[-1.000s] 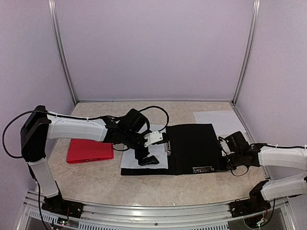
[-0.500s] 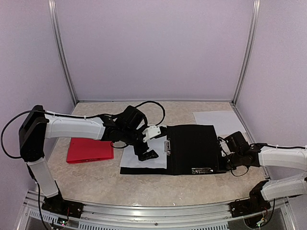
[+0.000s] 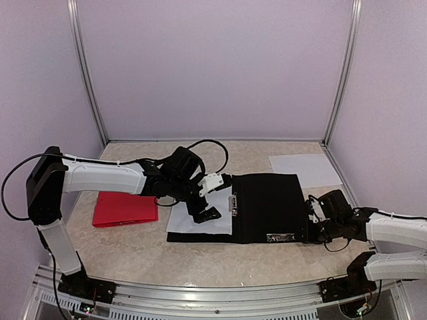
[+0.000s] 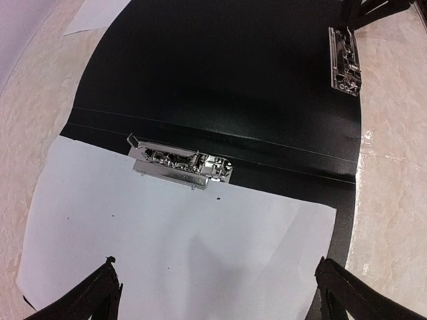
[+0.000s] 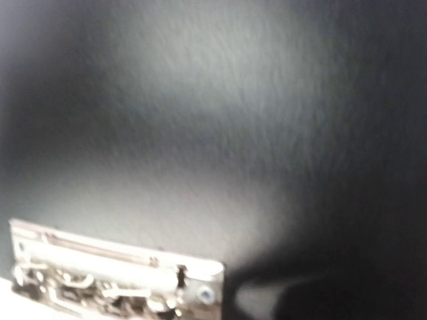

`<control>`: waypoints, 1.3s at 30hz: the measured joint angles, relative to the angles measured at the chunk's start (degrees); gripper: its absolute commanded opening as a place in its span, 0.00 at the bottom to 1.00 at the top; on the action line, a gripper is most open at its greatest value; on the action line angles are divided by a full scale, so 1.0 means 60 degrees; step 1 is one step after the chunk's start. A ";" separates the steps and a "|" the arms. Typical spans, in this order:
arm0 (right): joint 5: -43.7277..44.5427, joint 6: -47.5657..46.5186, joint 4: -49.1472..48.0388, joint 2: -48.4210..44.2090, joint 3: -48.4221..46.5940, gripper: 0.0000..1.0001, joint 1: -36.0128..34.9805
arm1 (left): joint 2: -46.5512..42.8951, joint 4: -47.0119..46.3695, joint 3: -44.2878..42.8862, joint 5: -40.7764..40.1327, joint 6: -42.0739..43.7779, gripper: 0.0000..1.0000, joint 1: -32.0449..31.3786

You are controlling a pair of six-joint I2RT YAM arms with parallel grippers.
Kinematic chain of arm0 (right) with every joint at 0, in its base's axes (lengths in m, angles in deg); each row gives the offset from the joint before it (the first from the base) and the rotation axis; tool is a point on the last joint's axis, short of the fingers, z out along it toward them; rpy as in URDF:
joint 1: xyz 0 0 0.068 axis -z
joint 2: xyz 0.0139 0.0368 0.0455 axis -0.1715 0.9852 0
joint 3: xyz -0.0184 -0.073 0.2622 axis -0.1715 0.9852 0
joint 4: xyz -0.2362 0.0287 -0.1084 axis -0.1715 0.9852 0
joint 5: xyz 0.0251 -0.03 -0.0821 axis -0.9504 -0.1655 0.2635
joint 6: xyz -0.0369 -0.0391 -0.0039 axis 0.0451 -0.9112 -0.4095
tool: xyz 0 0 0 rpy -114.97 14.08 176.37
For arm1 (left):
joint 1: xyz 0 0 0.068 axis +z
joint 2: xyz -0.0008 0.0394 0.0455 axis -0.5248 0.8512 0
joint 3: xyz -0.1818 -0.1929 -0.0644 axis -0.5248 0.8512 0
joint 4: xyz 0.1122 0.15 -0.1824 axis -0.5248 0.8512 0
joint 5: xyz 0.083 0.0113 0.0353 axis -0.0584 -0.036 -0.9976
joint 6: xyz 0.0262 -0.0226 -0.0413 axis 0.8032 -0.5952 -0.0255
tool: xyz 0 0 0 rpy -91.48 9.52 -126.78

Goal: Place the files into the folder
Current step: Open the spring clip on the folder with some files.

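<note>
1. Folder: black folder [image 3: 267,207] lies opened flat on the bench [image 3: 133,250], roughly mid-way between the two arms.
2. White sheet [image 4: 173,247] rests on the folder's left half. Its top edge meets the spine clip [image 4: 180,163]; cannot tell whether it is clamped.
3. Second clip [image 3: 281,236] sits at the near edge of the right half, which is bare black.
4. Left fingers [image 4: 100,297] are spread wide, poised just over the sheet and holding nothing.
5. Right fingers [image 3: 315,225] are low at the folder's right edge, beside the second clip. Cannot tell how wide they stand; the wrist view shows only black cover and clip.
6. Another white sheet [image 3: 303,163] lies at the far right of the bench, partly under the folder.
7. Red folder [image 3: 125,210] lies closed on the left side.
</note>
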 measured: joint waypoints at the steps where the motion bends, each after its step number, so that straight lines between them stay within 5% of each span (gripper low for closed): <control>1: -0.0055 0.0018 -0.0007 0.0000 0.0062 0.23 0.0000 | 0.0000 -0.0011 0.0000 0.0036 -0.0062 0.99 0.0000; 24: -0.0765 0.0160 -0.1147 0.0288 0.0372 0.00 0.0000 | 0.0535 -0.0149 -0.0321 0.0353 -0.0550 0.99 -0.0273; 39: -0.0903 0.0087 -0.1698 0.0710 0.0372 0.00 -0.0004 | 0.1450 -0.0645 -0.1166 0.1588 -0.0539 0.98 -0.0820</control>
